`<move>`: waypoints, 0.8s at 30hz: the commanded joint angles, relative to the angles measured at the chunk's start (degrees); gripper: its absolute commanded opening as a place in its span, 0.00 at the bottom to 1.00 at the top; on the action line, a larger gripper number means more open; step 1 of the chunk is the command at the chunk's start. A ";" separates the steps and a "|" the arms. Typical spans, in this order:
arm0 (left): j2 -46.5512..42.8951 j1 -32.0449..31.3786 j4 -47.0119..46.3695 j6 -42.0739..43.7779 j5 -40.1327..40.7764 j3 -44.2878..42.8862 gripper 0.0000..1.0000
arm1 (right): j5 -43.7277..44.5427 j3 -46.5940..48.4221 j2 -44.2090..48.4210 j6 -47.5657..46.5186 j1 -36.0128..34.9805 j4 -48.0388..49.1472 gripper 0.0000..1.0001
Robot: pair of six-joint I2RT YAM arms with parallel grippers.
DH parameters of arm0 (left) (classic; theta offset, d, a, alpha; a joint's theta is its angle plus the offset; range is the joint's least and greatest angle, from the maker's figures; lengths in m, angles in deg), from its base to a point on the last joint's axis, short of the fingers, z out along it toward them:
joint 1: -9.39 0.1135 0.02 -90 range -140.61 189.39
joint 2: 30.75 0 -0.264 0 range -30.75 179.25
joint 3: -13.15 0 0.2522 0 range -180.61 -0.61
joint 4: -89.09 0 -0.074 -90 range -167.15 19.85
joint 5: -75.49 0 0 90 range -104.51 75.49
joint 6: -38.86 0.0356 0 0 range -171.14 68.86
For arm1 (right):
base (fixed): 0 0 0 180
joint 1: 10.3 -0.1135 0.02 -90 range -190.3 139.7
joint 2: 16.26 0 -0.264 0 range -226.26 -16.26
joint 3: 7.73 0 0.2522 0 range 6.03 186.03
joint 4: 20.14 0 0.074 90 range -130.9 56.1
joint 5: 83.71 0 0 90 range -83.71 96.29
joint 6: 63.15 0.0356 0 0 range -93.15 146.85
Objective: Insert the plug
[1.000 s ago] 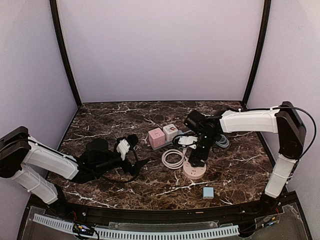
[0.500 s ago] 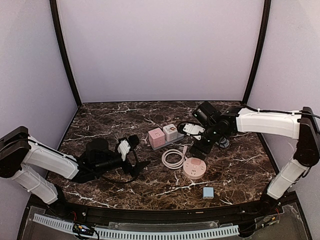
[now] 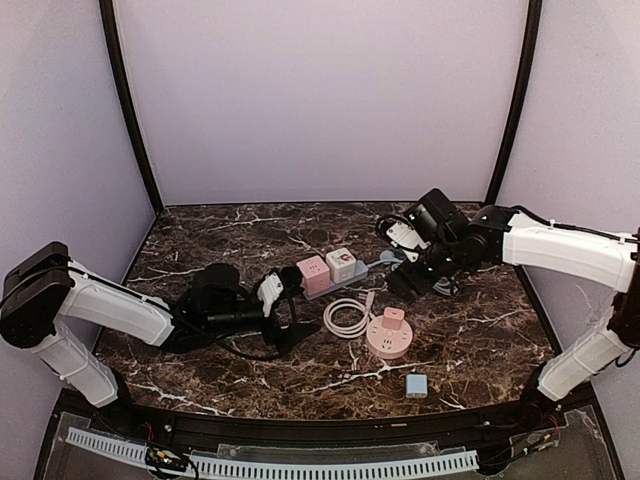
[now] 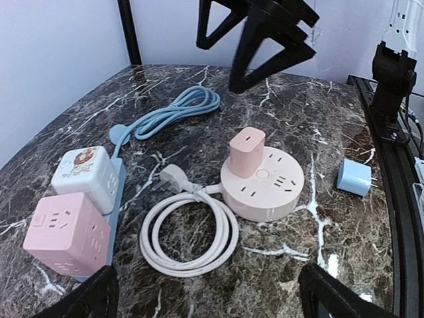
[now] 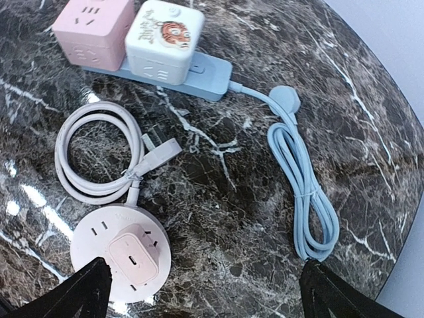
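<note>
bearing a round socket [image 3: 385,346], dark marble table [image 3: 200,240] meets lilac walls [image 3: 320,100].

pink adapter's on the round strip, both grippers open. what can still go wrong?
1. Seating: the pink adapter stands in the round strip, but no view shows whether it is fully pressed home.
2. The open left gripper faces the coiled white cord; advancing could snag it and drag the strip.

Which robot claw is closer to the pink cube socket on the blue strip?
Left. The left gripper is just in front of the pink cube socket; the right gripper hangs farther off, past the white cube.
</note>
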 commanded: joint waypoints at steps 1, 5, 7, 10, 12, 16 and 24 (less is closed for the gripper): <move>1.94 -3.85 5.36 0.45 -0.67 -3.71 0.94 | 6.46 3.37 1.00 9.82 -0.63 -3.35 0.99; 4.62 -7.95 8.97 1.96 2.35 -7.20 0.94 | 6.99 5.90 1.29 17.58 -0.61 -8.87 0.99; 5.75 -9.52 10.56 2.08 3.15 -8.89 0.93 | 5.09 5.97 1.69 21.81 -0.61 -11.00 0.99; 7.47 -11.93 11.93 1.60 3.41 -11.18 0.92 | 0.64 2.89 3.10 25.59 -0.63 -12.53 0.99; 8.98 -13.72 12.24 1.26 4.31 -12.41 0.91 | -0.59 0.06 4.77 28.55 -0.61 -14.15 0.99; 12.15 -17.15 13.21 -0.07 6.41 -15.18 0.88 | -3.75 -4.58 10.02 32.39 -0.69 -15.89 0.99; 14.24 -18.85 6.76 -4.74 8.16 -13.00 0.85 | -19.54 -12.55 15.56 39.34 -2.49 -17.70 0.99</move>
